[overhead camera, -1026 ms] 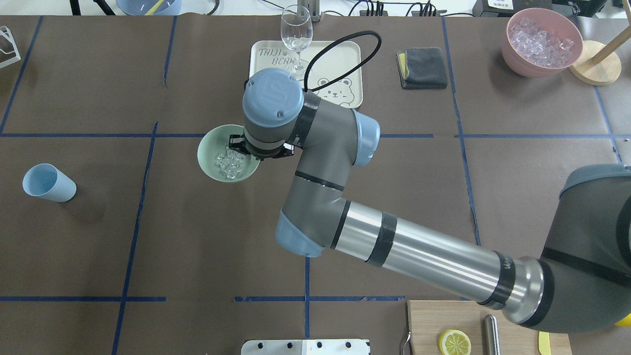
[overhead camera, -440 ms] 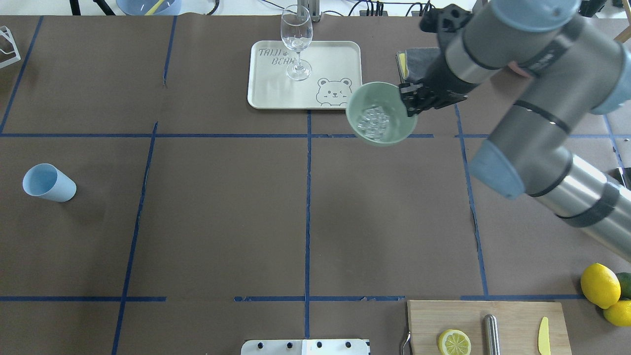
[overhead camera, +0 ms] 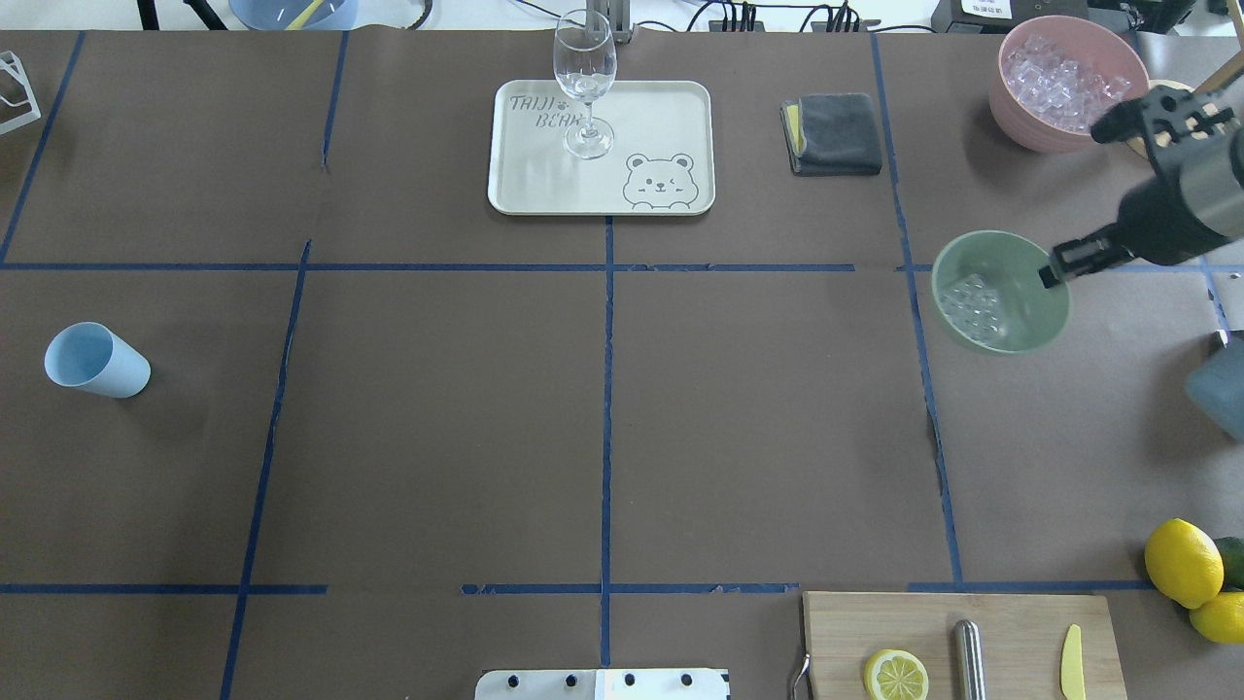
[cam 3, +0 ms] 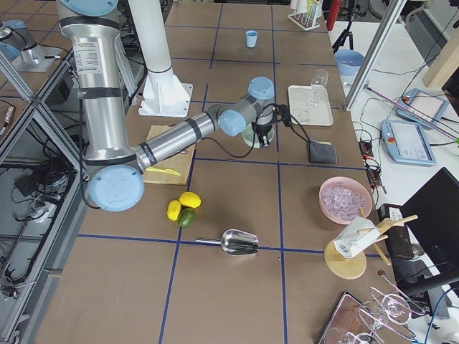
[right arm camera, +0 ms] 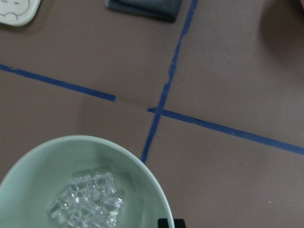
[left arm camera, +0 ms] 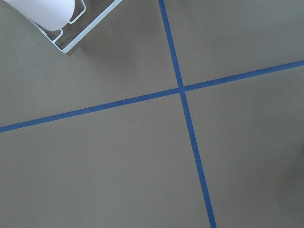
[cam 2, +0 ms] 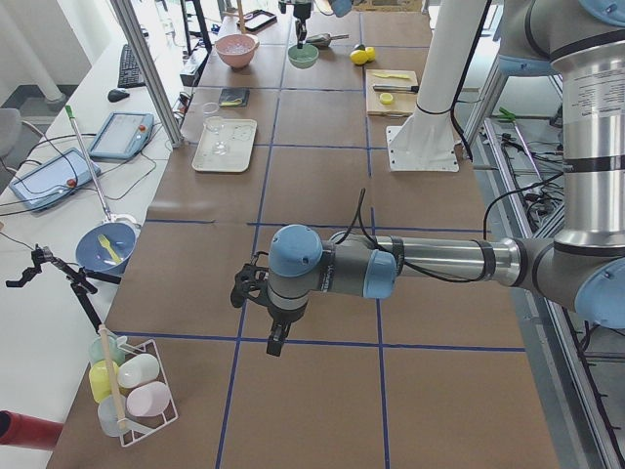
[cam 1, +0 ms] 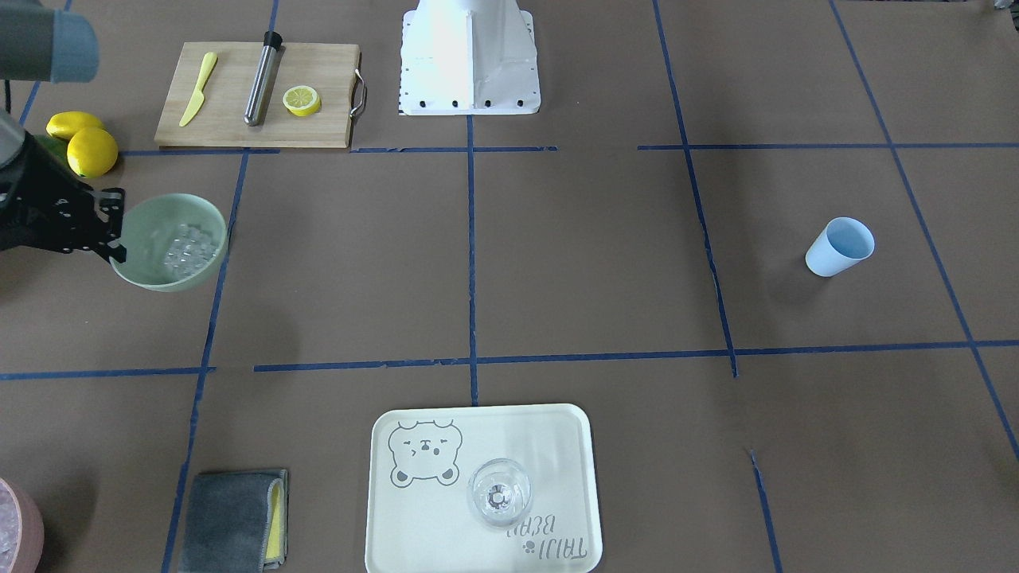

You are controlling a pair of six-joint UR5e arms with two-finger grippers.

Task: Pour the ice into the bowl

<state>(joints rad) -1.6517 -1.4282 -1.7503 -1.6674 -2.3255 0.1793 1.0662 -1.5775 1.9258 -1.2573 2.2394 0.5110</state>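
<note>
The right gripper's (overhead camera: 1053, 271) two black fingers were clenched on the rim of the round, pale mint-green bowl (overhead camera: 1020, 326), one finger inside the wall and one outside. A small heap of clear, glassy ice cubes (overhead camera: 975, 303) lay in the bowl's bottom, on the side away from the fingers. The bowl sat well to the robot's right of the cream, bear-printed tray (overhead camera: 544, 185), and a little nearer the robot than it.

A moment earlier the bowl had hung just beside that tray's near right corner; a second back it had been to the tray's near left. Since then it had been carried past the blue tape line on the tray's right, and the arm had drawn back to the table's right edge. The ice stayed in the bowl.

The left gripper (cam 2: 273, 332) showed only in the left side view, far to the left of the tray; whether its fingers were apart or together could not be told.

Counted: one stemmed clear glass (overhead camera: 584, 73) standing on the tray; one folded grey cloth (overhead camera: 838, 133) just right of the tray; one pink bowl (overhead camera: 1011, 107) full of ice farther right; one light blue cup (overhead camera: 95, 360) standing far to the tray's left; one wooden board (overhead camera: 1011, 632) with one lemon half (overhead camera: 895, 675); two whole lemons (overhead camera: 1182, 562).
</note>
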